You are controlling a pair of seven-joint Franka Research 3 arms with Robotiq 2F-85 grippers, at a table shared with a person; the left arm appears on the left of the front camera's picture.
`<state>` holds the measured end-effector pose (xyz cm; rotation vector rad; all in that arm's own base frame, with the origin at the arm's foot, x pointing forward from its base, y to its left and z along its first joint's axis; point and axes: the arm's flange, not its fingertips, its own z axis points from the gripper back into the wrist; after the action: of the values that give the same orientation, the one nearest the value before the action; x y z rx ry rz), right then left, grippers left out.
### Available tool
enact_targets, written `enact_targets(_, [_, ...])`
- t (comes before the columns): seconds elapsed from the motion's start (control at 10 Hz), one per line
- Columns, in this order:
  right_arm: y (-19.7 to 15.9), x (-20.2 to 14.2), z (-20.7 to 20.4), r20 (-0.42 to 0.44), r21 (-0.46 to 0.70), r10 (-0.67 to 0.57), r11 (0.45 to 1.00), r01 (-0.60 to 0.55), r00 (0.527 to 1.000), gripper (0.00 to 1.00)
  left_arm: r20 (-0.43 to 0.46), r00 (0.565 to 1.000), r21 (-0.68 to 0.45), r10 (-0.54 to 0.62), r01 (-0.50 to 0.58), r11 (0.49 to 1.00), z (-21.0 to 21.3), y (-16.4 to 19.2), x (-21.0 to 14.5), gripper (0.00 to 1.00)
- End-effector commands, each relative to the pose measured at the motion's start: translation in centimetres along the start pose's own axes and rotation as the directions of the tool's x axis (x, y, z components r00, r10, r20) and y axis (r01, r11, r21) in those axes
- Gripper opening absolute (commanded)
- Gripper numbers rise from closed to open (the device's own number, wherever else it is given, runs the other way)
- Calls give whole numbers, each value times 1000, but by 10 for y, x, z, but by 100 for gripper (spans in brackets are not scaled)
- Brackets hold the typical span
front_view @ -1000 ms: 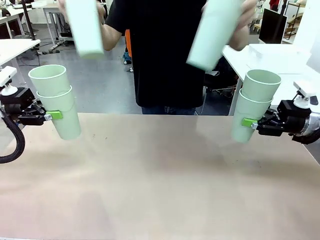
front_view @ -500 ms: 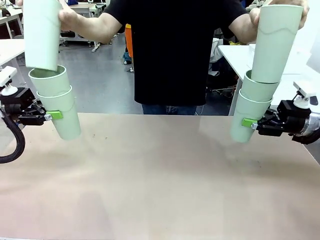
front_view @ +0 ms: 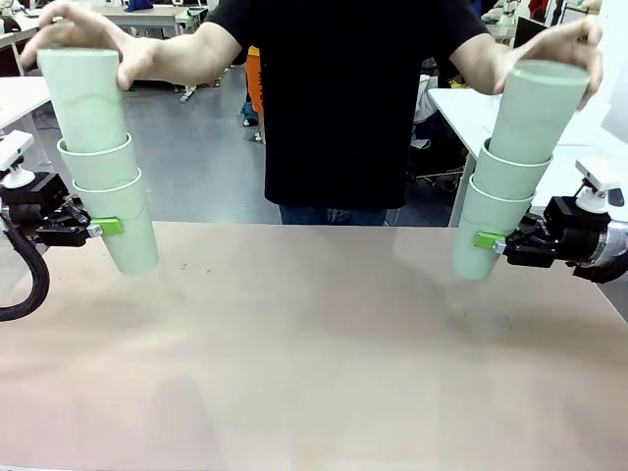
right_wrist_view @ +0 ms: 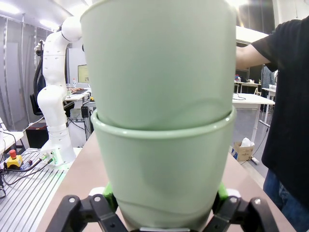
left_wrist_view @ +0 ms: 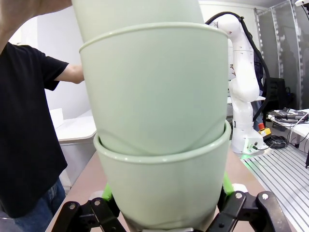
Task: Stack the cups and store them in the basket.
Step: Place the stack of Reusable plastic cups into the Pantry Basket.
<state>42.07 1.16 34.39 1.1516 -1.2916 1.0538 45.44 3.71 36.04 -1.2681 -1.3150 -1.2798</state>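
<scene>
Bright, even overhead light fills the front view. The matte table [front_view: 314, 373] shows no glare and carries only faint, soft-edged shadows below the left claw [front_view: 103, 227] and the right claw [front_view: 483, 240]. The person's hand [front_view: 78, 39] above the left claw is slightly smeared by motion. In both wrist views the wide-angle lens swells the cups [left_wrist_view: 154, 121] just beyond the claw, and frame posts [left_wrist_view: 277, 48] at the edge lean. Ceiling lamps [right_wrist_view: 12, 9] burn out white high to one side of the right claw.
</scene>
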Motion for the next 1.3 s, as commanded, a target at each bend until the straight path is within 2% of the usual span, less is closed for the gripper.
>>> enact_targets(0.0, [-2,4,-1,11,-5,8,1000,-8,1000,86,7,1000,0,-8,8,1000,0,1,6,90])
enact_targets(1.2, [-2,4,-1,11,-5,8,1000,-8,1000,86,7,1000,0,-8,8,1000,0,1,6,90])
